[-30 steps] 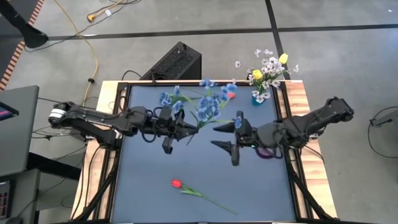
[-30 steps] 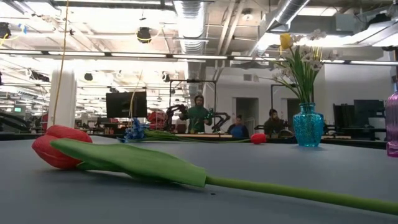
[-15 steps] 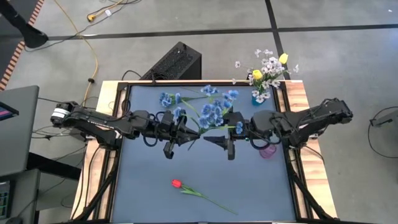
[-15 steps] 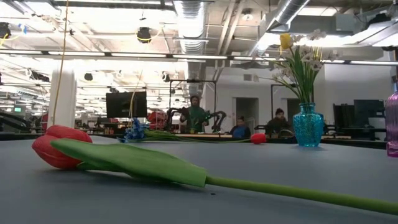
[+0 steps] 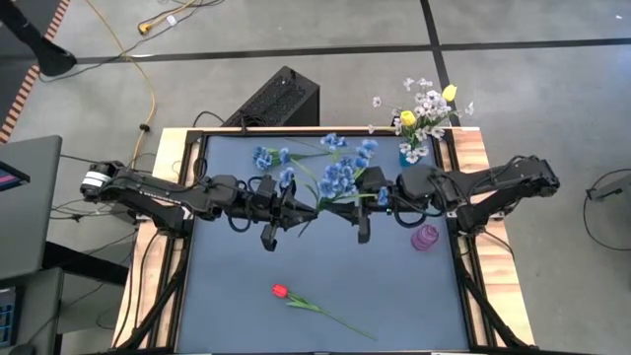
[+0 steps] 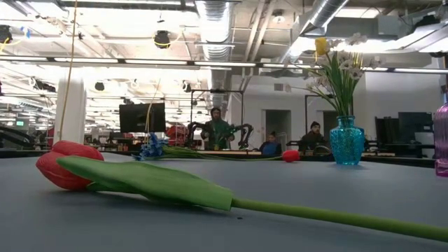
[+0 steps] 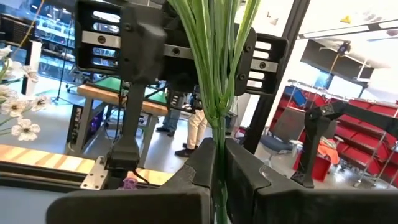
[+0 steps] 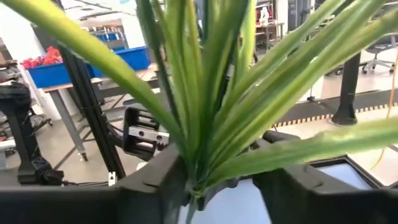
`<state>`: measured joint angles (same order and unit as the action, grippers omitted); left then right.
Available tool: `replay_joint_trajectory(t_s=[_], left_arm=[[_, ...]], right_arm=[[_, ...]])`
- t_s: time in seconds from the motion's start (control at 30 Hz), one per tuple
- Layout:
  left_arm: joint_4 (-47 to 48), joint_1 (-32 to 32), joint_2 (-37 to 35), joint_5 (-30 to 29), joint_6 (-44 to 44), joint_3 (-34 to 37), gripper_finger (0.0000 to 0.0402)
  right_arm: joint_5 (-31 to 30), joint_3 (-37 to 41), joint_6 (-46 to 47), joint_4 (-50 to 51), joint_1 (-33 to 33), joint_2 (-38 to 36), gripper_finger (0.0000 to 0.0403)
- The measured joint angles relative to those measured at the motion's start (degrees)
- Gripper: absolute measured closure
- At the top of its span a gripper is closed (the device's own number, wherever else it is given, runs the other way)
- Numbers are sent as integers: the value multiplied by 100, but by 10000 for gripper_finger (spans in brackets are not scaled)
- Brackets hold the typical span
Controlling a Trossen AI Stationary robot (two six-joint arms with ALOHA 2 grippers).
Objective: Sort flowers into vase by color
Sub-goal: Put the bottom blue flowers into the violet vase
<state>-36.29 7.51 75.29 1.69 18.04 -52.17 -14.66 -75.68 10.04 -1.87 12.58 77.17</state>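
Observation:
A blue flower (image 5: pixel 340 177) on a green leafy stem hangs above the table's middle, with my left gripper (image 5: pixel 306 207) shut on its stem. My right gripper (image 5: pixel 349 203) faces it from the right, open. Its two fingers stand on either side of the flower's bunch of long green leaves (image 8: pixel 205 124); whether they touch, I cannot tell. More blue flowers (image 5: pixel 268 156) lie on the table at the far left. A red flower (image 5: pixel 280 291) lies near the front edge. A blue vase (image 5: pixel 412 154) with white and yellow flowers stands at the far right corner. A purple vase (image 5: pixel 425 238) stands by the right edge. My left gripper pinches the blue flower's thin stem (image 7: pixel 218 163) between its two fingers, below where the leaves fan out. The fingers come about level from the table's left. The flower is lifted clear of the table, its blue heads toward the far right.
A red bud (image 6: pixel 290 155) lies on the far part of the table. A black box (image 5: pixel 281 99) sits on the floor beyond the far edge. People show in the room behind in the low view. The near half of the table holds only the red flower.
My right gripper has gone toward the table's left, up to the flower that my left gripper holds, and has turned to face it. Its fingers now stand around the leaf bunch, and the gap between them has narrowed. The purple vase has come out from under the right arm.

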Motion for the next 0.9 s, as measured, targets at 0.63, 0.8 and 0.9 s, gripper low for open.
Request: replay_joint_trajectory(t_s=[0.63,0.8,0.9], left_arm=[[1258,-100,-377,-677,-680,-6,238],[2539,-249,-680,-1113,-584,-6,217],[2860,-337,-726,-1122,-484,-6,217]], right_arm=[[-77,8,622,2132,126,-448,363],[-617,8,1159,3761,514,-918,373],[-1059,8,1691,4609,887,-1247,369]])
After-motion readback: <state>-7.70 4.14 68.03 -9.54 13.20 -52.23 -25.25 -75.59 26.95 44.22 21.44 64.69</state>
